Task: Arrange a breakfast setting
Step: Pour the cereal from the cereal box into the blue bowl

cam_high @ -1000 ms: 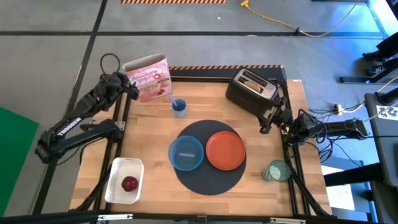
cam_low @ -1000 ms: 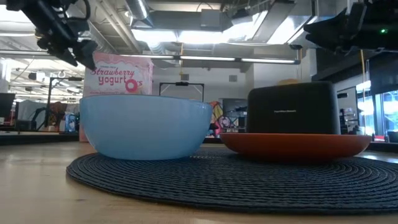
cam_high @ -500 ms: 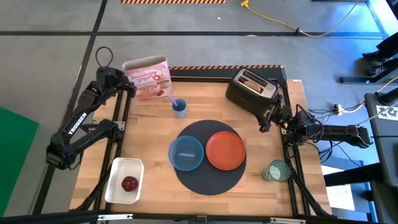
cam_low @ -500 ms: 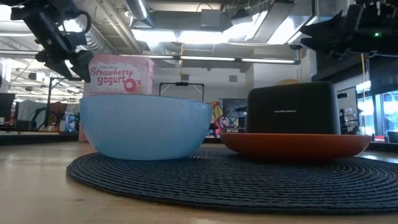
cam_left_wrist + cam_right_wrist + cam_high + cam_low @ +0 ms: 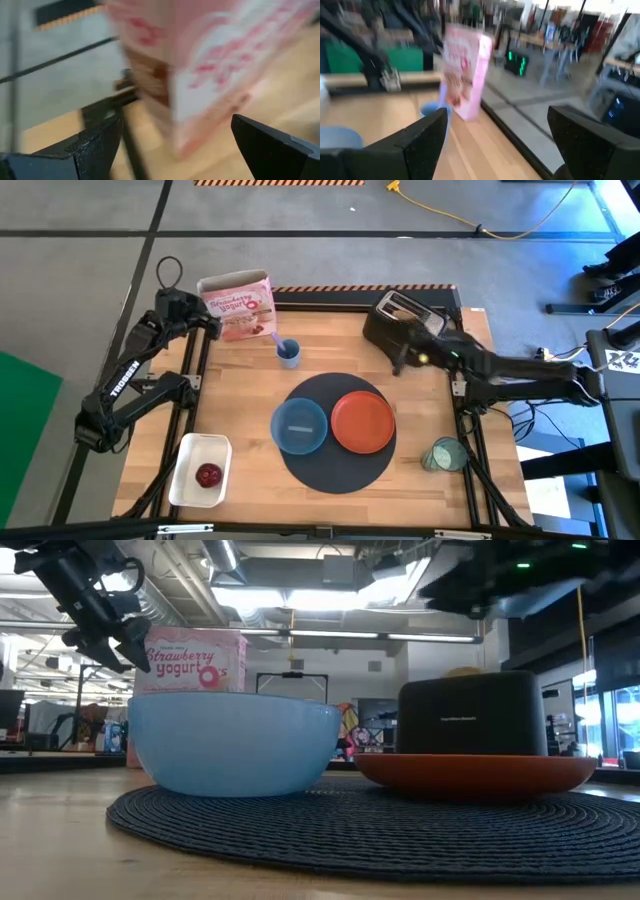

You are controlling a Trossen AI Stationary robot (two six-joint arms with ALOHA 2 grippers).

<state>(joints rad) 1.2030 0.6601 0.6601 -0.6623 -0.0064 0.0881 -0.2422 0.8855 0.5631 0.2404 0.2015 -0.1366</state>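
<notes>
Since half a second ago the right gripper (image 5: 408, 358) has swung in from the table's 3 o'clock edge and now hangs over the black toaster (image 5: 392, 327), at about 1 o'clock from the mat; its fingers stand wide apart, holding nothing. At the table's middle lies the large dark round mat (image 5: 336, 432), carrying the blue bowl (image 5: 299, 425) at its 9 o'clock side and the orange plate (image 5: 362, 422) at its 3 o'clock side, the two just beside each other. A pale green cup (image 5: 443, 454) stands off the mat at 4 o'clock, near the table edge. At 8 o'clock a white rectangular tray (image 5: 183, 478) holds the dark red fruit (image 5: 208, 475). A small blue cup (image 5: 288, 352) with something upright in it stands at 11 o'clock. Behind it the pink cereal box (image 5: 238, 306) reads "Strawberry yogurt O's". The left gripper (image 5: 212, 327) hovers beside that box, a little lower than before, fingers spread apart and empty.
</notes>
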